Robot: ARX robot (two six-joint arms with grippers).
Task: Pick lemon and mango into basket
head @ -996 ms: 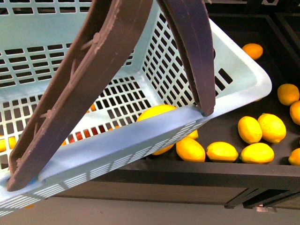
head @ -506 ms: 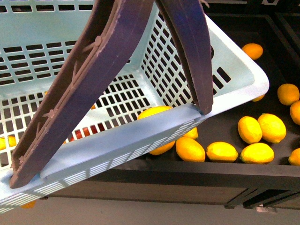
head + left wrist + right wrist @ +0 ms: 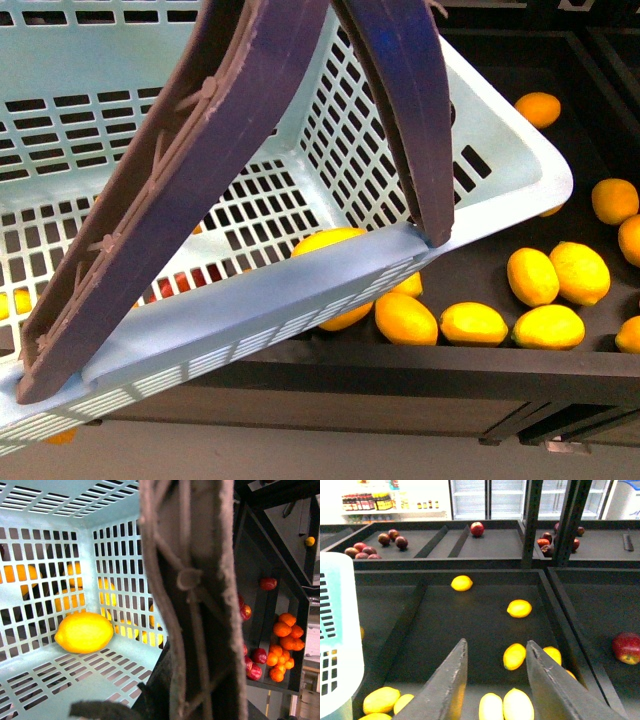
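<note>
Inside the basket [image 3: 100,520] lies the lemon [image 3: 84,632]; no mango is in there, so that pick is in hand. Beside the basket the right gripper [image 3: 496,645] hangs released, empty, over yellow fruits [image 3: 514,656] and must settle on the longer, oranger one; the left gripper holds the basket by its handle

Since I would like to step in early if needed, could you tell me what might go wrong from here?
1. The basket looks tilted as it hangs over the fruit tray, and the lemon inside lies loose by a wall; a swing could set it rolling.
2. The basket fills much of the front view, hiding fruit beneath it.
3. The right pincer is open above several similar yellow fruits, so it may take the wrong one.
</note>
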